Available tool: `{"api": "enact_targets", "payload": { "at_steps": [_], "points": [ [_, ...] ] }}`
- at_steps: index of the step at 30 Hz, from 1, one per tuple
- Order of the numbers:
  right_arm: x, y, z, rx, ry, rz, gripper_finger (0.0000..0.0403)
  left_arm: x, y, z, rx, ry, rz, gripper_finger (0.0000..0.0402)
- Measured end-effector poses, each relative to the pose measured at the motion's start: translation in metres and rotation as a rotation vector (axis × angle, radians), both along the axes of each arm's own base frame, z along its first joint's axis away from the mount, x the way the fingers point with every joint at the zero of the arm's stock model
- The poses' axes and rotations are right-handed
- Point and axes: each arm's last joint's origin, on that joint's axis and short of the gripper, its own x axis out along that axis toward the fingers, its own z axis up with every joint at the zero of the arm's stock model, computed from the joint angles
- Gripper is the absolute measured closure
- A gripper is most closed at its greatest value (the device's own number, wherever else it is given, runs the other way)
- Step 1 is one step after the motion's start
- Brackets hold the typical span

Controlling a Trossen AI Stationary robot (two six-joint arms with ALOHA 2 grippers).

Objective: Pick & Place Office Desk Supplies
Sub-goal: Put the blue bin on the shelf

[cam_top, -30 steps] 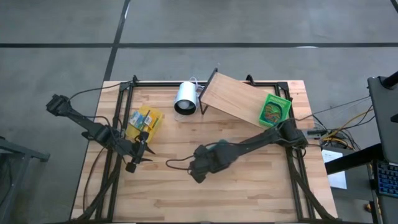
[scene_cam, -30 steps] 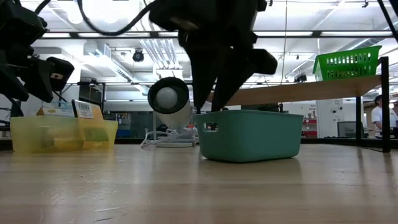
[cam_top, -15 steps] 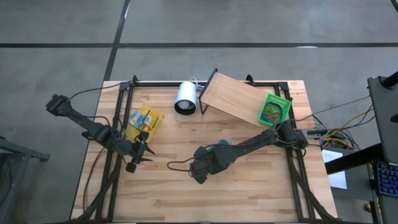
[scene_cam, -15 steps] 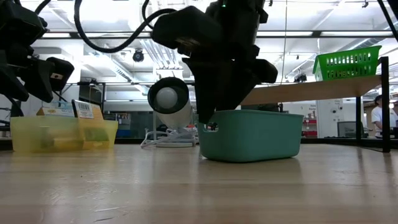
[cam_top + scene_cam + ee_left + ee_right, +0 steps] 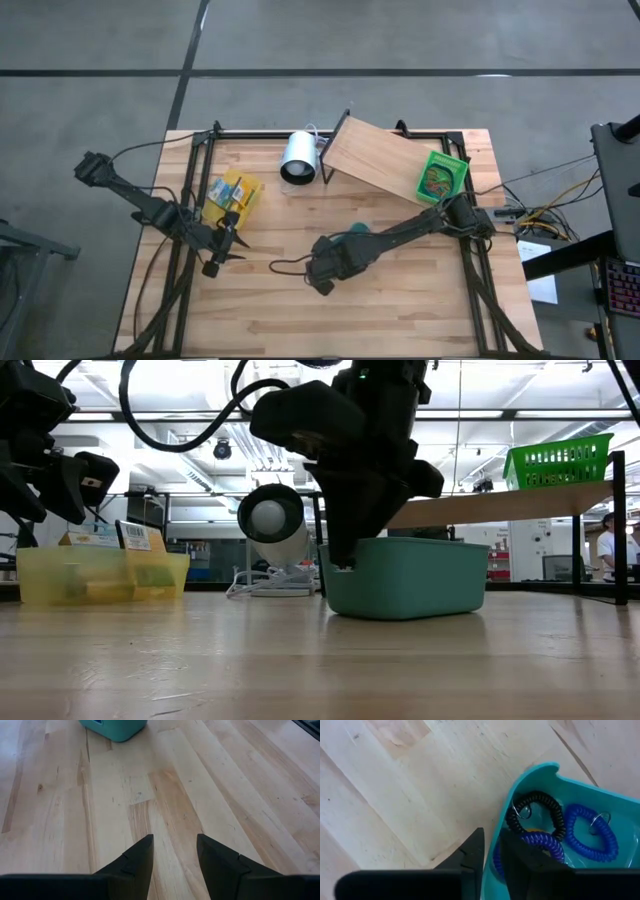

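Pinching the rim of the teal bin [image 5: 580,790], the right claw [image 5: 490,851] has one finger outside the wall and one inside, mid-counter [image 5: 400,300]. Inside the bin lie coiled loops: a black one [image 5: 536,812], a blue one [image 5: 592,830], a purple one [image 5: 535,847]. Left claw [image 5: 172,851] hangs open over bare wood near the yellow tray [image 5: 95,575] of small yellow boxes [image 5: 232,192]; more bands sit in the green basket [image 5: 442,177] on the slanted board [image 5: 370,155].
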Motion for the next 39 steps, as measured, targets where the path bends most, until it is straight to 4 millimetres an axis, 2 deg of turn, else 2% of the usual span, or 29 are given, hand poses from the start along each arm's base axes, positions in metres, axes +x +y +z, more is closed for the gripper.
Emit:
{"api": "enact_targets", "payload": {
  "at_steps": [6, 18, 30, 39],
  "points": [
    [0.000, 0.000, 0.000, -0.011, 0.008, 0.046, 0.0388, 0.000, 0.000, 0.000, 0.000, 0.000, 0.000, 0.0249],
    [-0.001, 0.001, 0.003, -0.008, 0.019, 0.093, 0.0394, 0.000, 0.000, 0.000, 0.000, 0.000, 0.000, 0.0249],
    [-0.010, 0.018, 0.037, -0.037, 0.053, 0.178, 0.0394, 0.000, 0.000, 0.000, 0.000, 0.000, 0.000, 0.0249],
    [-0.020, 0.032, 0.050, -0.125, 0.079, 0.215, 0.0394, 0.000, 0.000, 0.000, 0.000, 0.000, 0.000, 0.0249]
  ]
}}
